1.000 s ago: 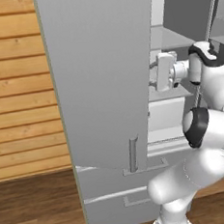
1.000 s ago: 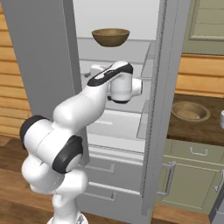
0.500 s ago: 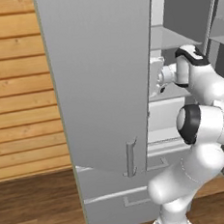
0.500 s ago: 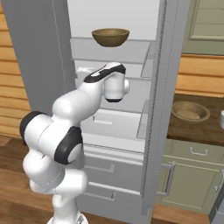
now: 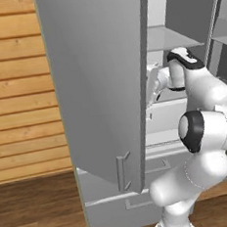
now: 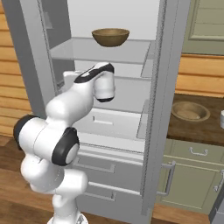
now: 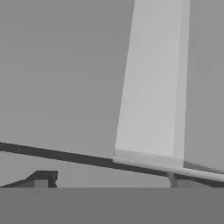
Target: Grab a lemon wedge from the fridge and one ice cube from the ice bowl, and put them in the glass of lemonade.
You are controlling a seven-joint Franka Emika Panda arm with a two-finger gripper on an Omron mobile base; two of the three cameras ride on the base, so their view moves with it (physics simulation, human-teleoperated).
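arm: the white arm [image 6: 65, 131] is seen rising in front of the fridge, bent at the elbow, with its hand reaching in at middle-shelf height towards the left side.
fingers: the gripper [image 7: 111, 180] is held spread wide, with nothing pinched between the two dark fingertips [image 7: 41, 177]; grey fridge panels and a dark seam are faced close up in the hand view.
fridge: the fridge [image 6: 113, 127] is stood open, its big left door [image 5: 98, 82] swung out towards the left base camera; two drawers [image 6: 109, 175] are shut at the bottom.
fridge shelves: pale shelves [image 6: 109, 50] are seen inside. A dark brown bowl [image 6: 110, 36] is sat on the top one; what's in it can't be made out from this angle.
lemon wedge: can't be picked out on any shelf tbh.
worktop: a dark worktop [image 6: 192, 127] is set right of the fridge, over green cabinets [image 6: 192, 175].
ice bowl: the wide tan bowl [image 6: 189, 111] is rested on that worktop, pale inside, contents too blurry to call.
glass of lemonade: a whitish cup [image 6: 222, 119] is cut off by the right edge, just beside the tan bowl.
labels/writing: nothing readable anywhere.
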